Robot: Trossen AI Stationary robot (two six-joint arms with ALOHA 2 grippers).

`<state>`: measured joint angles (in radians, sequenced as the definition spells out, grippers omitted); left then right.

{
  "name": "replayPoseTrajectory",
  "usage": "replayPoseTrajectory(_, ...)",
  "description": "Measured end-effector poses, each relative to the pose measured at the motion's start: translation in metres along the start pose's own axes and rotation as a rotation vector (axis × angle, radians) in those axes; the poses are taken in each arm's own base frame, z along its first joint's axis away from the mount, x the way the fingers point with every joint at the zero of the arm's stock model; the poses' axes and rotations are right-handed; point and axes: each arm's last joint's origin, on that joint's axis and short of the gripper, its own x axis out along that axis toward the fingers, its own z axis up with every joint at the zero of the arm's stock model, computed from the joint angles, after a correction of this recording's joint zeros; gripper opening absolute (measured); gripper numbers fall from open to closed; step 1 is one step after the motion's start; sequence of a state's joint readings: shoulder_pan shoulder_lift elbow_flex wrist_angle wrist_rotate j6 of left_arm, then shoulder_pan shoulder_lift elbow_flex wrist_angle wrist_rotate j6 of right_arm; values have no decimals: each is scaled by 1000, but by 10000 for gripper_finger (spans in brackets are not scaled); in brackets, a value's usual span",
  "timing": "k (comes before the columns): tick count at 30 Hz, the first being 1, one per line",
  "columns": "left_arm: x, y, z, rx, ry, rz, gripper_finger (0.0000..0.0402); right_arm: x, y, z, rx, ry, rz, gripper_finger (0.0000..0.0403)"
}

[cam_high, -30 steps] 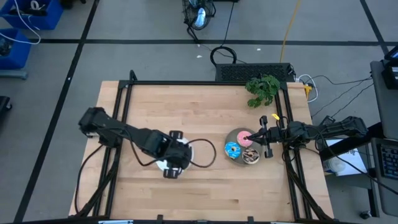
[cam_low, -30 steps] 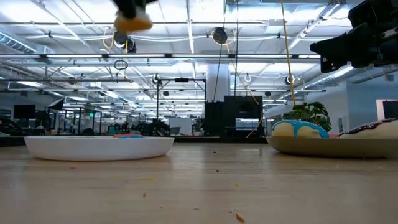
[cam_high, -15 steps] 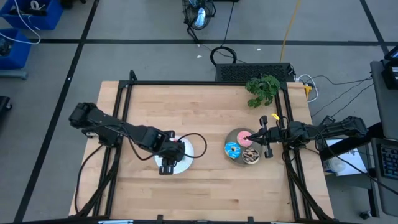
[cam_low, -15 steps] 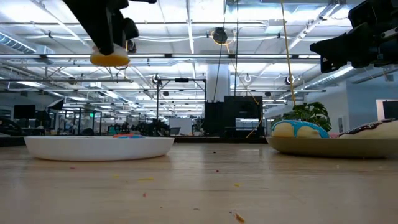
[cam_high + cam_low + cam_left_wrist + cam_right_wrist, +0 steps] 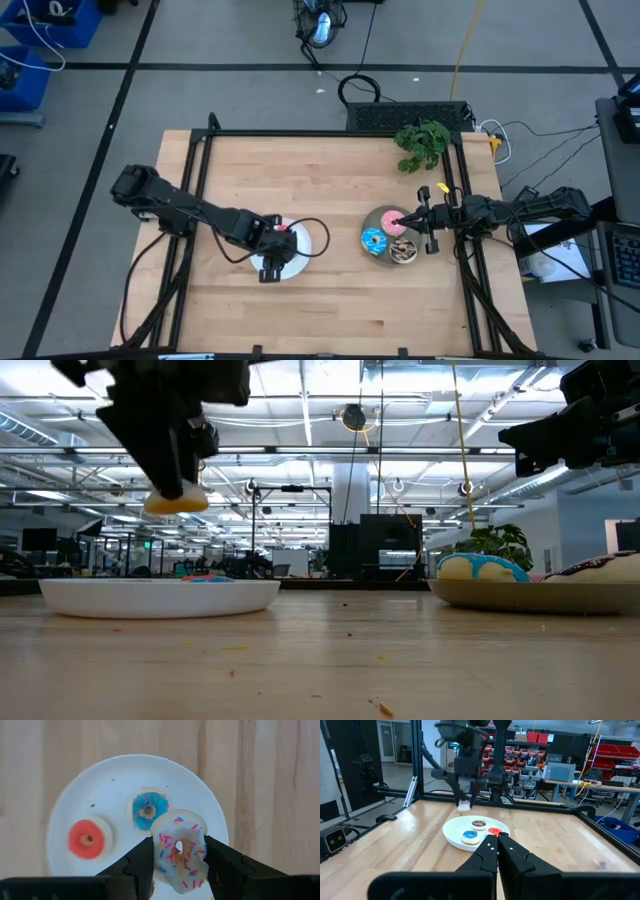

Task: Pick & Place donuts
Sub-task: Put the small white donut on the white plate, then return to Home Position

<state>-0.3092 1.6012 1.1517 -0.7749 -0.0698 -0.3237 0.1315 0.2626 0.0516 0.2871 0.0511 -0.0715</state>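
My left gripper (image 5: 176, 855) is shut on a tiny white-pink sprinkled donut (image 5: 175, 502) just above the white plate (image 5: 300, 243). On that plate lie a tiny red donut (image 5: 86, 839) and a tiny blue donut (image 5: 147, 810). A tiny brown donut (image 5: 479, 824) on it shows only in the right wrist view. My right gripper (image 5: 405, 218) is shut and waits above the grey plate (image 5: 381, 256). The pink donut (image 5: 398, 226), the blue sprinkled donut (image 5: 375, 240) and the chocolate sprinkled donut (image 5: 404, 252) lie on the grey plate. My left gripper pinches the white-pink donut by the two opposite outer sides of its ring (image 5: 161, 851), one finger on each side. The fingers come from above, pointing down. The donut sits at the fingertips (image 5: 172, 488), lifted clear above the white plate.
A green plant sprig (image 5: 422, 143) lies at the table's far right. A black frame rail (image 5: 330, 133) runs around the tabletop. Bare wood (image 5: 330, 200) lies between the two plates and along the near edge.
My left gripper has come down toward the white plate and shifted slightly toward the table's left, still carrying the white-pink donut. The donut now hangs much lower over the plate.
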Motion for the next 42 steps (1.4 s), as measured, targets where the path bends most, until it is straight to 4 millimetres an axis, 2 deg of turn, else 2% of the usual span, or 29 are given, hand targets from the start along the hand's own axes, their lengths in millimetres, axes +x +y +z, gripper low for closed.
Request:
replayPoseTrajectory(6, 26, 3, -17, -23, -9, -33, 159, 0, 0, 0, 0, 0, 0, 0)
replayPoseTrajectory(13, 44, 3, -27, -81, -55, -80, 159, 0, 0, 0, 0, 0, 0, 0)
replayPoseTrajectory(16, 50, 4, -40, -92, -19, -29, 159, 0, 0, 0, 0, 0, 0, 0)
replayPoseTrajectory(26, 58, -8, -49, 7, -33, -27, 164, 0, 0, 0, 0, 0, 0, 0)
replayPoseTrajectory(29, 59, -8, -49, -1, -31, -16, 188, 0, 0, 0, 0, -1, 0, 0)
replayPoseTrajectory(38, 59, -7, -48, -18, -35, -10, 302, 0, 0, 0, 3, 0, 0, 0)
replayPoseTrajectory(42, 59, -7, -49, -6, -35, -10, 337, 0, 0, 0, 2, 0, 0, 0)
